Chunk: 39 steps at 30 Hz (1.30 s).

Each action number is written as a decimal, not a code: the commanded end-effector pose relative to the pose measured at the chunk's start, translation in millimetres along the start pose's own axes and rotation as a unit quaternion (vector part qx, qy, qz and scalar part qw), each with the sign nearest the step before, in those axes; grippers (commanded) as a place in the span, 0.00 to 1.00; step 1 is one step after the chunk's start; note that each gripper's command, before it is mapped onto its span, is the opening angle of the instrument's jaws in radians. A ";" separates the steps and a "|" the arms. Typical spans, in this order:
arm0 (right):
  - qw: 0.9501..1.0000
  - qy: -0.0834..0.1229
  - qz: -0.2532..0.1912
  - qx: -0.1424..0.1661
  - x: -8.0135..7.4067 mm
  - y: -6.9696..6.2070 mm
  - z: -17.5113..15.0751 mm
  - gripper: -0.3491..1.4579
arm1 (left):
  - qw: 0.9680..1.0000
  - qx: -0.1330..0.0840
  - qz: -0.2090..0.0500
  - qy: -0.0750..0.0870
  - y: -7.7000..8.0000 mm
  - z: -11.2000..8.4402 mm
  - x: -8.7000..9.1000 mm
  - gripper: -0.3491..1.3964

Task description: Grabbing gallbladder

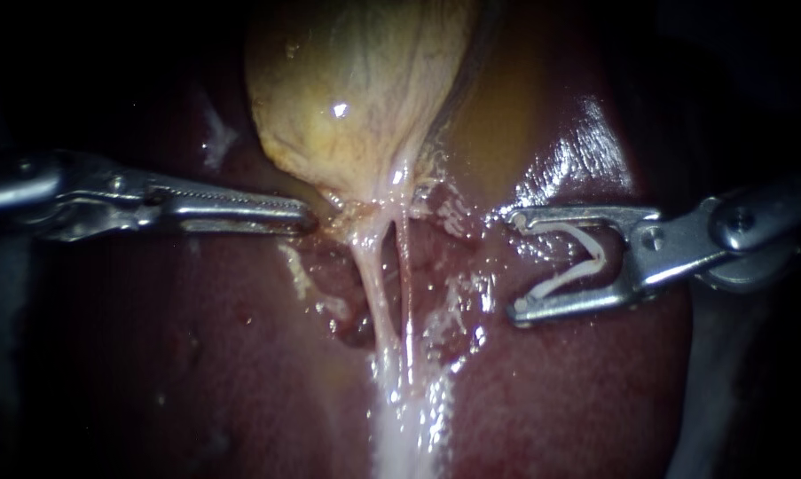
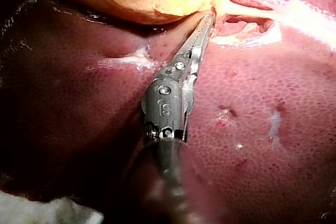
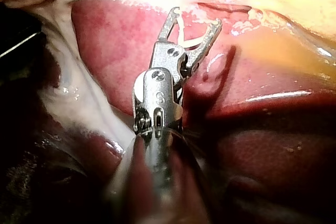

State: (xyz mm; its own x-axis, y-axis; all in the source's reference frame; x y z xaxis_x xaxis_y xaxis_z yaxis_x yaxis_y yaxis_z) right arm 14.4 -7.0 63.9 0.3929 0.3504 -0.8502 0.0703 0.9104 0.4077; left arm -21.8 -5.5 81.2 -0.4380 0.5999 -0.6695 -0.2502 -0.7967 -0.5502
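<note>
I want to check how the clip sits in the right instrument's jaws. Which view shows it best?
The endoscope view: the white clip shows whole and side-on, touching both jaws of the right instrument. The right wrist view shows it from behind, foreshortened. The left wrist view misses it.

Left instrument point(image 1: 310, 217) – silver, serrated edge; right instrument point(image 1: 513, 266) – silver w/ round screws.

The gallbladder point(image 1: 356, 89) is pale yellow-tan with fine darker veining, and the liver point(image 1: 196, 355) is dark red-brown, finely speckled in the left wrist view. The tubes point(image 1: 375, 275) are whitish-pink. The left instrument point(image 1: 304, 217) and right instrument point(image 1: 515, 263) are silver-grey, and the clip point(image 1: 599, 255) is white.
</note>
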 end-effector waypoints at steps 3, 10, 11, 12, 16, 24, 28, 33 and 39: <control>1.000 0.000 0.000 0.000 0.0 0.0 0.0 0.46 | 1.000 -0.004 0.006 0.000 0.0 0.0 0.1 0.13; 1.000 0.000 0.000 0.000 0.0 0.0 0.0 0.46 | 1.000 -0.008 0.021 0.002 0.0 -0.1 0.3 0.23; 1.000 0.000 0.000 0.000 0.0 0.0 0.0 0.46 | 1.000 -0.008 0.024 0.003 -0.1 -0.1 0.4 0.23; 1.000 0.000 0.000 0.000 0.0 0.0 0.0 0.46 | 1.000 -0.009 0.023 0.006 -0.1 -0.1 0.5 0.23; 1.000 0.000 0.000 0.000 0.0 0.0 0.0 0.46 | 1.000 -0.010 0.026 0.012 0.0 -0.2 0.8 0.31; 1.000 0.000 0.000 0.000 0.0 0.0 0.0 0.46 | 1.000 -0.004 0.024 0.018 0.2 -0.1 1.4 0.43; 1.000 0.000 0.000 0.000 0.0 0.0 0.0 0.46 | 1.000 0.000 0.023 0.019 0.2 0.3 1.7 0.43; 1.000 0.000 0.000 0.000 0.0 0.1 0.0 0.46 | 1.000 0.007 0.021 0.020 0.3 1.4 2.3 0.43; 1.000 0.000 0.000 0.000 0.0 0.1 0.1 0.46 | 1.000 0.011 0.019 0.021 0.4 2.7 3.0 0.38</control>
State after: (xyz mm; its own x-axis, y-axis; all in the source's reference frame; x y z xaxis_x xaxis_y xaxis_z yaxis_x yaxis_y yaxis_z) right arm 14.5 -6.9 64.0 0.3925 0.3507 -0.8502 0.0691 0.9106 0.4075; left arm -25.7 -4.1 80.3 -0.4107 0.5706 -0.7112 -0.2515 -0.8206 -0.5132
